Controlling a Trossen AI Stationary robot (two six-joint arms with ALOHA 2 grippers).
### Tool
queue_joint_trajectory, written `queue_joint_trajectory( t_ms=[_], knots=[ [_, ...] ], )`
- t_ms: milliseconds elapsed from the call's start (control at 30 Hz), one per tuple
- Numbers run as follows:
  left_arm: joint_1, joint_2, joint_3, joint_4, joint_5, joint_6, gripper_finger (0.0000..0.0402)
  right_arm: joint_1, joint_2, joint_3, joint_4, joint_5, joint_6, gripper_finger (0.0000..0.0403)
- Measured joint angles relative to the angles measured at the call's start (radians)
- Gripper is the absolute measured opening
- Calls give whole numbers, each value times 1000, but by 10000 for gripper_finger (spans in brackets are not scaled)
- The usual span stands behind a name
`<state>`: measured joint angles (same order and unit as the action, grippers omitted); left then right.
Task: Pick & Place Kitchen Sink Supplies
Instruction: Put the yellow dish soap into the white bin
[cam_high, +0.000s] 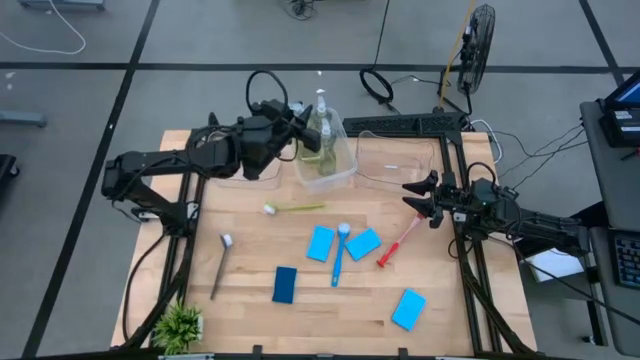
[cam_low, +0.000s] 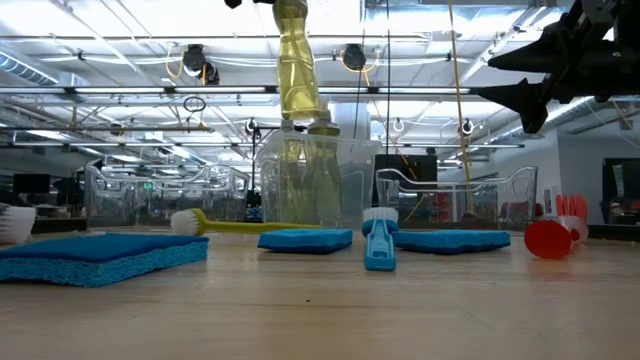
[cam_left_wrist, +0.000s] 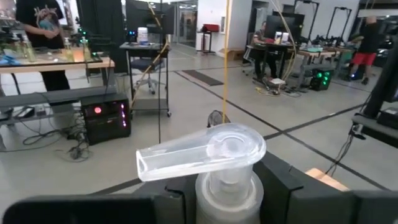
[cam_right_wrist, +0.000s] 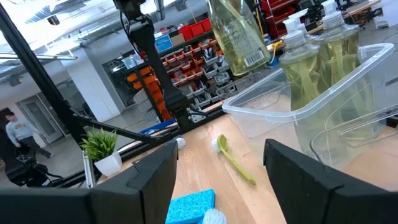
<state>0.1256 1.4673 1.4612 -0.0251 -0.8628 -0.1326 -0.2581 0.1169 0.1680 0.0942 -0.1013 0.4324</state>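
The left tool (cam_high: 300, 118) hangs over the clear bin (cam_high: 330, 172) at the back of the tabletop (cam_high: 250, 320), its fingers (cam_left_wrist: 286, 186) pinched on the neck of a pump bottle (cam_low: 297, 70) of yellow-green liquid. That bottle is held upright in the air, its base just above the bin's rim and clear of it. Inside the bin stand more pump bottles (cam_right_wrist: 317, 62), upright and close together; how many is hard to tell through the plastic. Just to the right is a second clear bin (cam_high: 400, 160), next to the first; what it holds I cannot tell.

On the tabletop, from left to right: a dark brush (cam_high: 218, 268) near the left edge, above a small potted plant (cam_high: 180, 325) at the front corner; a green brush (cam_high: 295, 208) lying in front of the first bin; a dark blue sponge (cam_high: 285, 284); a blue sponge (cam_high: 320, 243); a blue brush (cam_high: 339, 255) between that sponge and another blue sponge (cam_high: 363, 243); a red brush (cam_high: 397, 244); and a last blue sponge (cam_high: 408, 309) towards the front right.

The right tool (cam_high: 420, 197) hovers above the tabletop's right side, near the red brush's bristle end, its fingers (cam_right_wrist: 149, 180) spread apart and holding nothing.
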Motion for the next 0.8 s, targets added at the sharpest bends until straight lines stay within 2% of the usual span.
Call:
queue_joint_trajectory(
  t_ms=[800],
  knots=[
    [65, 24, 0, -160, 25, -116, 111, 0, 0, 0, 3, 0, 1, 226]
  ],
)
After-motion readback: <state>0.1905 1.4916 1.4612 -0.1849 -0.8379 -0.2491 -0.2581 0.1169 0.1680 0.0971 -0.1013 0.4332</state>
